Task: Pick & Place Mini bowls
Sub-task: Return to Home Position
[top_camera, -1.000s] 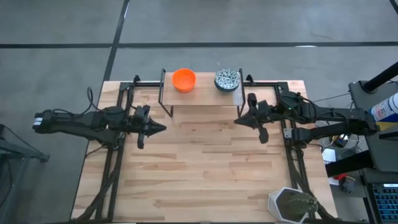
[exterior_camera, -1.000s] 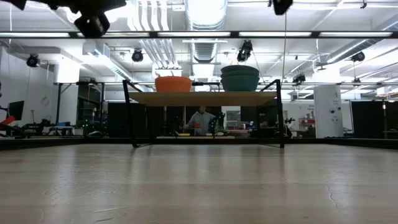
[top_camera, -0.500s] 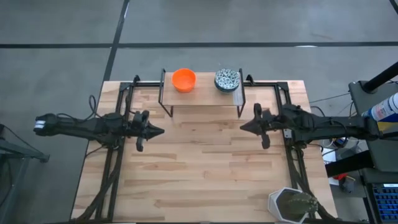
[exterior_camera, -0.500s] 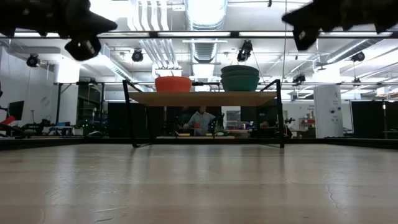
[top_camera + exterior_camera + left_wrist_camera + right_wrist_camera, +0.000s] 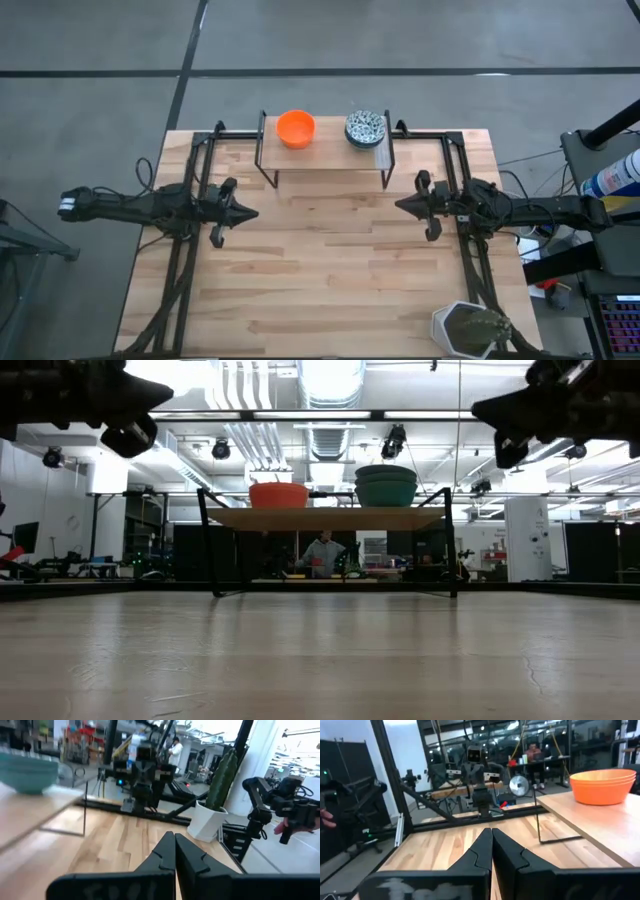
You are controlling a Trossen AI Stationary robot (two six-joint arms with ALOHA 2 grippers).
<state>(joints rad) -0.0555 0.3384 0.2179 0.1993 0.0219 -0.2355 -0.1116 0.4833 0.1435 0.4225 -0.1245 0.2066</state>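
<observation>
The mini bowls stand in two stacks on a raised wooden shelf (image 5: 325, 150) at the table's far edge. The orange stack (image 5: 295, 128) (image 5: 278, 494) (image 5: 602, 785) is on the shelf's left part. The speckled blue-grey stack (image 5: 365, 128) (image 5: 386, 486) (image 5: 27, 770) is on its right part. My left gripper (image 5: 255, 211) (image 5: 175, 837) hangs shut over the table's left side, pointing toward the middle. My right gripper (image 5: 398, 204) (image 5: 491, 831) hangs shut over the right side, facing it. Neither touches a bowl.
The shelf rests on thin black wire legs (image 5: 208, 540). A white hexagonal pot with a cactus (image 5: 465, 330) (image 5: 207, 817) stands at the table's near right corner. Bare wood (image 5: 325, 250) lies between the two arms. A person (image 5: 322, 552) sits in the room beyond.
Both arms have drawn back from the table's middle, the left toward the left edge and the right toward the right edge. Both have come down, so that in the low view they now show at the top. The bowls have not moved.
</observation>
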